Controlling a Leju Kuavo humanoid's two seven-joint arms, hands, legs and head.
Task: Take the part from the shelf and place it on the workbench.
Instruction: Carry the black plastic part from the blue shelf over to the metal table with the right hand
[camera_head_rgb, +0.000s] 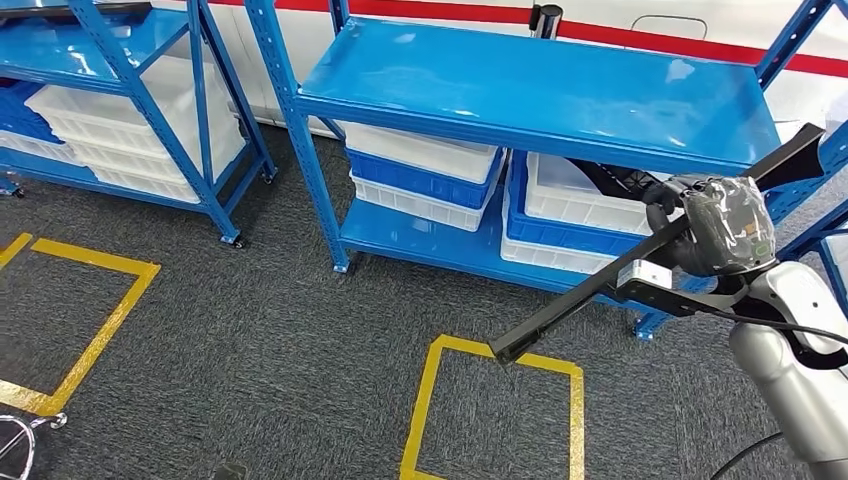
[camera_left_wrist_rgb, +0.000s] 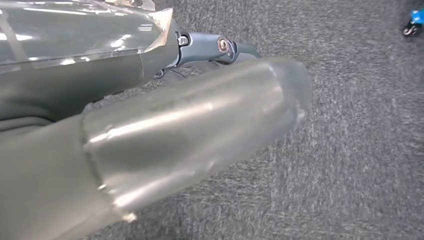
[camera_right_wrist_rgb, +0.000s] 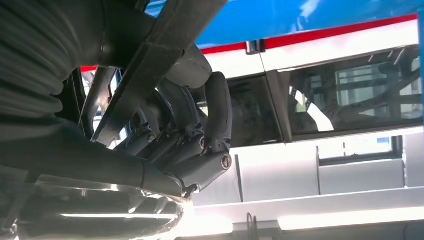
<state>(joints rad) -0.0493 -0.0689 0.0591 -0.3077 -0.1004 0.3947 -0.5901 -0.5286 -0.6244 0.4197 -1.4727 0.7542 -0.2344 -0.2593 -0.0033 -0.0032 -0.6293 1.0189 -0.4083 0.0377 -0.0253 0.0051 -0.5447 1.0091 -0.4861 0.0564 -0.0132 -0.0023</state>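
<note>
From the head view, we see the right hand (camera_head_rgb: 700, 215) wrapped around a long black bar-shaped part (camera_head_rgb: 560, 310), which slants from near the blue shelf unit (camera_head_rgb: 540, 95) down toward the yellow floor square (camera_head_rgb: 495, 410). The part hangs in the air, clear of the shelf boards and of the white bins (camera_head_rgb: 590, 200) on the lower level. We judge the first half of the task done: the part is off the shelf and in hand. No workbench appears here, so carrying it there and setting it down remain.

In the left wrist view, the left hand (camera_left_wrist_rgb: 150, 145) sits close to the lens over grey carpet (camera_left_wrist_rgb: 360, 150). We see a thick thumb and a dark finger behind it, with nothing visible between them, but we cannot tell how far the fingers are spread.

In the right wrist view, the right hand's dark fingers (camera_right_wrist_rgb: 190, 135) curl tightly around the black part, which crosses the frame as a flat bar. Behind them lies a white wall with a red stripe (camera_right_wrist_rgb: 330, 32) and dark windows (camera_right_wrist_rgb: 350, 92).
</note>
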